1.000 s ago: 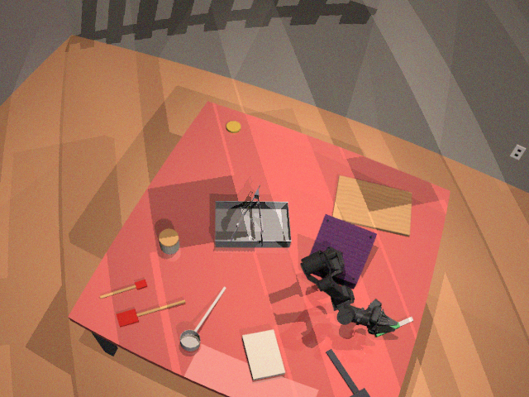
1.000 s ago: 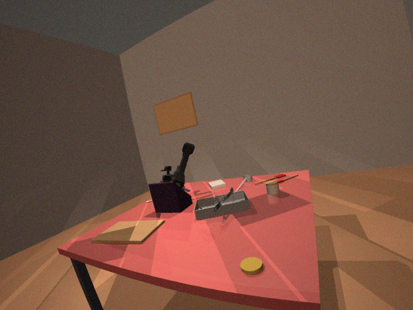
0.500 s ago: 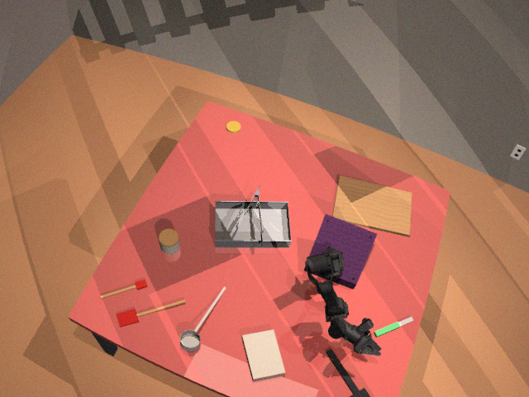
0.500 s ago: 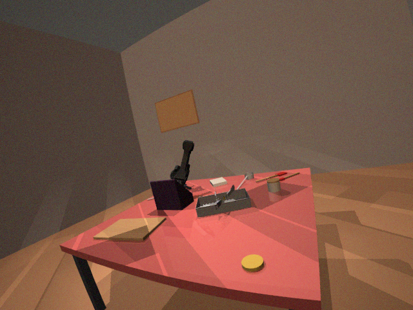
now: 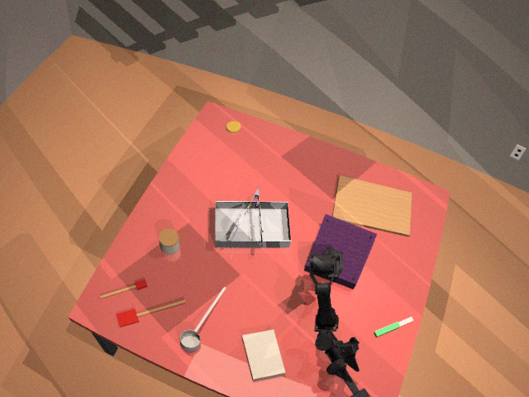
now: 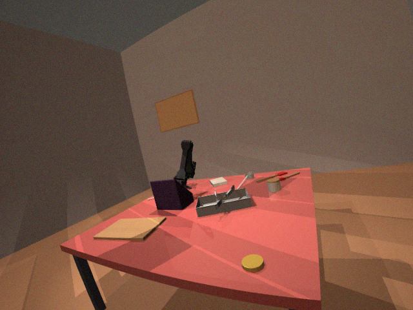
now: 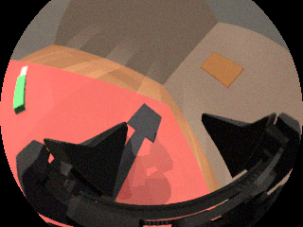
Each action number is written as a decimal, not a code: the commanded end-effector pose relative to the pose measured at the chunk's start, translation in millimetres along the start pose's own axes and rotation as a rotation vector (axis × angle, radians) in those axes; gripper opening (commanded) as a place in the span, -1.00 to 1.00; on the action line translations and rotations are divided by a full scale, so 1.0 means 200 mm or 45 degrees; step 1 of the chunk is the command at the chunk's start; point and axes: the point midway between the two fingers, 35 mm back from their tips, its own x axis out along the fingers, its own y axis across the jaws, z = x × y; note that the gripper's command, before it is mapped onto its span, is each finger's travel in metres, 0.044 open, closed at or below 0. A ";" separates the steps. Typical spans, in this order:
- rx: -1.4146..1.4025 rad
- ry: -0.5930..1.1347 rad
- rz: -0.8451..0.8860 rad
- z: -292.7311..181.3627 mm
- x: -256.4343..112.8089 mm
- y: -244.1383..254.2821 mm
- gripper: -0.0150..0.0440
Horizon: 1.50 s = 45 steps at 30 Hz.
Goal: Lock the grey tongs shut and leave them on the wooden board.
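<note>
The grey tongs (image 5: 259, 215) (image 6: 230, 191) lie spread open across the roasting tin (image 5: 275, 244) (image 6: 208, 210). Their hinge end reaches over the tin's back wall in the top view. The wooden board (image 5: 371, 206) (image 6: 128, 228) lies flat at the right in the top view, with nothing on it. My gripper (image 5: 356, 355) (image 7: 166, 121) is open and empty, far from the tongs, above the near right part of the table. In the exterior view its fingers cannot be made out clearly. The tongs are not seen in the wrist view.
A tall purple block (image 5: 352, 243) (image 6: 164, 195) stands between the arm and the board, right of the tin. A green-handled tool (image 5: 387, 328) (image 7: 19, 95), a cream block (image 5: 263, 354), a ladle (image 5: 190, 340), two red-ended tools, a cork-topped jar (image 5: 169, 241) and a yellow disc (image 5: 233, 126) lie around.
</note>
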 end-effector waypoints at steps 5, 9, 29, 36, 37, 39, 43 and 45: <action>0.194 0.290 -0.123 -0.32 -0.09 -0.23 1.00; 0.304 0.449 -0.187 -0.51 -0.21 -0.35 1.00; 0.597 1.153 -0.644 -1.06 -1.12 -0.74 1.00; 0.691 1.392 -0.757 -1.19 -1.53 -0.73 1.00; 0.714 1.429 -0.778 -1.21 -1.60 -0.72 1.00; 0.792 1.493 -0.817 -1.25 -1.71 -0.70 1.00; 1.000 1.643 -0.939 -1.32 -2.00 -0.64 1.00; 1.101 1.723 -1.018 -1.33 -2.16 -0.60 1.00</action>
